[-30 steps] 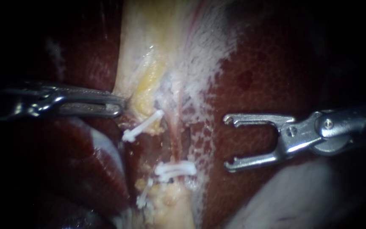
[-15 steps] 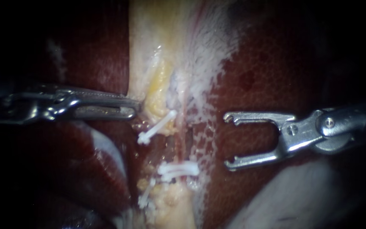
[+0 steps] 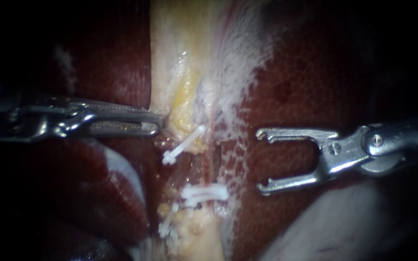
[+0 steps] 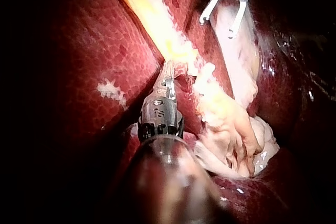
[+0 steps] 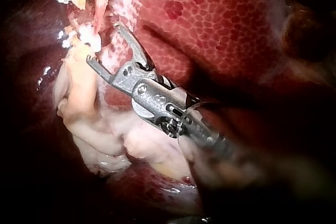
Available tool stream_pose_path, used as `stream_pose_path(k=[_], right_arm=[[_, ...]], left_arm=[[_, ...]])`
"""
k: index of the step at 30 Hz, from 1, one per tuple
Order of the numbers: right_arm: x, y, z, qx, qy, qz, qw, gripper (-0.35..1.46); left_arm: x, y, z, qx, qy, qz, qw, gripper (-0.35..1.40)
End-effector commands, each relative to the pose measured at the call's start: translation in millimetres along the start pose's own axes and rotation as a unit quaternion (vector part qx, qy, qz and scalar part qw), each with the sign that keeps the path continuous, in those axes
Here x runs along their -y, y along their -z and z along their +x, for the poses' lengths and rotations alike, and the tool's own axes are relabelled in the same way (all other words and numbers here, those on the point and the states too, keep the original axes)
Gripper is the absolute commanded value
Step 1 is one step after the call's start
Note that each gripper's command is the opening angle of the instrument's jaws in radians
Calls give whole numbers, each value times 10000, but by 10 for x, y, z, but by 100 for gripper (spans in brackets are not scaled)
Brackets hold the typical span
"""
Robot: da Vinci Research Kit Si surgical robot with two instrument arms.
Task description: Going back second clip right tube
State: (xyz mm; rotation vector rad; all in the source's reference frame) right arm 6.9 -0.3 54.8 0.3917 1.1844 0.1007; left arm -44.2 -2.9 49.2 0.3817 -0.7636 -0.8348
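your right steel instrument (image 3: 262, 162) gapes empty at three o'clock of the slanted white plastic clip (image 3: 188, 141); your left steel instrument (image 3: 157, 124) pinches pale yellow tissue (image 3: 184, 99)

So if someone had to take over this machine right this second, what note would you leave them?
The left instrument has its jaws shut on the edge of the pale tissue, beside the clips.
The right instrument has its jaws open and empty over the liver, apart from the tubes.
The upper clip sits slanted. The lower clip, possibly two lying close, crosses the thin tube. A third clip sits beneath.
Done: the clips are on, and the right jaws carry none.
Left: probably just drawing the right instrument clear while the left one holds.
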Motion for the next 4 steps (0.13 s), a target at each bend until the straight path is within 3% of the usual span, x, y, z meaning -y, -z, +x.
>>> stream_pose_path(k=[1,4], right_arm=[[0,0,0,-2,0,-1,10000,60],[0,0,0,-2,1,0,10000,60]], left_arm=[[0,0,0,0,-1,0,10000,-18],[-1,0,0,-15,-2,-1,10000,-18]])
